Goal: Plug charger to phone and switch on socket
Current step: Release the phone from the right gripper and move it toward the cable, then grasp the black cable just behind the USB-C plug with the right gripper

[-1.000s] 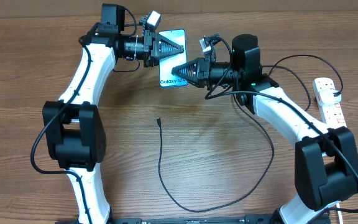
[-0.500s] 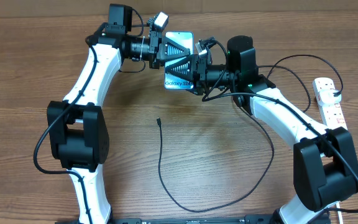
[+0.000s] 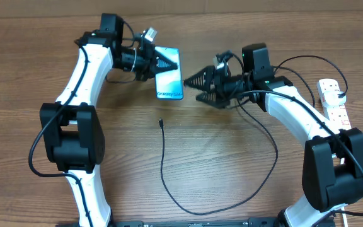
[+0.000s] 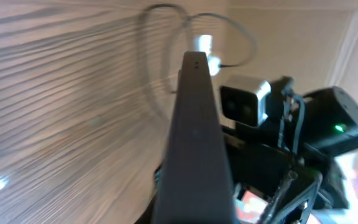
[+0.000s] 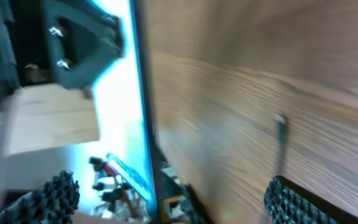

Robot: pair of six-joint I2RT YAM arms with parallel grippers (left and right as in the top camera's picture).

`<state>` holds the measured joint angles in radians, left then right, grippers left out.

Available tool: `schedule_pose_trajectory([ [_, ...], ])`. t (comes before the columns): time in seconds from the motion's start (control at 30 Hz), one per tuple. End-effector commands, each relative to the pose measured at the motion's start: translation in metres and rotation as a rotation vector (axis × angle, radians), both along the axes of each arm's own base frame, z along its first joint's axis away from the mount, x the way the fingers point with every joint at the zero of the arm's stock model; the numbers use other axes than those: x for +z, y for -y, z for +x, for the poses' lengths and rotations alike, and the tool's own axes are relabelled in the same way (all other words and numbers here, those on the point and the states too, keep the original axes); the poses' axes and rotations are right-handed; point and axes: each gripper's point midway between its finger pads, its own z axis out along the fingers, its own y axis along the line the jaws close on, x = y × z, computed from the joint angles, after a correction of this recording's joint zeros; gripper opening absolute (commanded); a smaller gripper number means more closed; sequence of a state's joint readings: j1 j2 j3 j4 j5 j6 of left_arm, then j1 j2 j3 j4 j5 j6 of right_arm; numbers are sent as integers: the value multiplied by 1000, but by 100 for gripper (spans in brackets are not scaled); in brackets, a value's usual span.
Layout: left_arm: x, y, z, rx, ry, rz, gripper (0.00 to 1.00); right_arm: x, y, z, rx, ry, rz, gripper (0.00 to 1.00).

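The phone (image 3: 169,81), its light-blue screen lit, is held off the table at the back, with my left gripper (image 3: 167,65) shut on its far end. In the left wrist view the phone (image 4: 195,137) shows edge-on as a dark slab. My right gripper (image 3: 192,88) stands open just right of the phone, not touching it. In the right wrist view the phone (image 5: 120,118) is ahead of the spread fingertips (image 5: 48,196). The charger (image 3: 162,164) lies looped on the table, its connector tip (image 3: 161,123) free below the phone. The socket (image 3: 334,101) lies at the right edge.
The black cord (image 3: 342,94) plugged into the socket curls beside it. The black charger cable (image 3: 295,63) arcs over the table behind the right arm. The charger's loop runs along the front of the table and under the right arm.
The right gripper has opened, let go of the phone and drawn back to the right. The left gripper closed on the phone and carried it a little to the left.
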<state>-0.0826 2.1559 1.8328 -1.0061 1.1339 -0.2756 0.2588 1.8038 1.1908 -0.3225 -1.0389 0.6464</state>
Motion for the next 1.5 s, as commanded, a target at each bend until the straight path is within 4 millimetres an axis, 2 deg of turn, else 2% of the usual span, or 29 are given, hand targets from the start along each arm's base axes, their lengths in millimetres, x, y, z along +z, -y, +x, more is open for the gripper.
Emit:
schedule_pose_trajectory([
  [0.0, -9, -20, -3, 17, 36, 144, 4, -29, 3, -6, 5, 74, -189, 99],
  [0.13, -24, -32, -9, 32, -14, 242, 4, -63, 4, -22, -17, 29, -413, 98],
  [0.2, -35, -43, -9, 49, -26, 329, 4, -74, -3, -31, -16, 31, -500, 91],
  [0.27, -52, -63, -7, 89, -50, 473, 4, -82, -11, -39, -27, 39, -581, 83],
  [0.37, -72, -97, -6, 172, -103, 679, 4, -93, -25, -51, -63, 100, -729, 63],
  [0.43, -77, -112, -7, 203, -122, 752, 4, -97, -29, -54, -108, 162, -825, 45],
  [0.5, -80, -125, -7, 223, -134, 788, 4, -97, -33, -54, -155, 244, -907, 18],
  [0.57, -80, -133, -8, 237, -145, 796, 4, -94, -41, -56, -166, 298, -929, 12],
  [0.7, -80, -155, -8, 279, -175, 795, 4, -90, -63, -65, -145, 360, -906, 11],
  [0.77, -81, -164, -9, 294, -190, 795, 4, -93, -68, -67, -138, 367, -900, 10],
  [0.93, -81, -175, -11, 311, -208, 794, 4, -122, -76, -63, -122, 357, -917, 18],
  [1.17, -81, -176, -9, 316, -198, 793, 4, -164, -90, -68, -26, 337, -900, 18],
  [1.23, -81, -176, -8, 316, -197, 793, 4, -165, -91, -68, -9, 352, -902, 18],
  [1.33, -81, -176, -9, 314, -196, 794, 4, -162, -88, -62, 5, 377, -920, 11],
  [1.47, -81, -176, -9, 313, -195, 794, 4, -146, -69, -45, 42, 362, -988, 4],
])
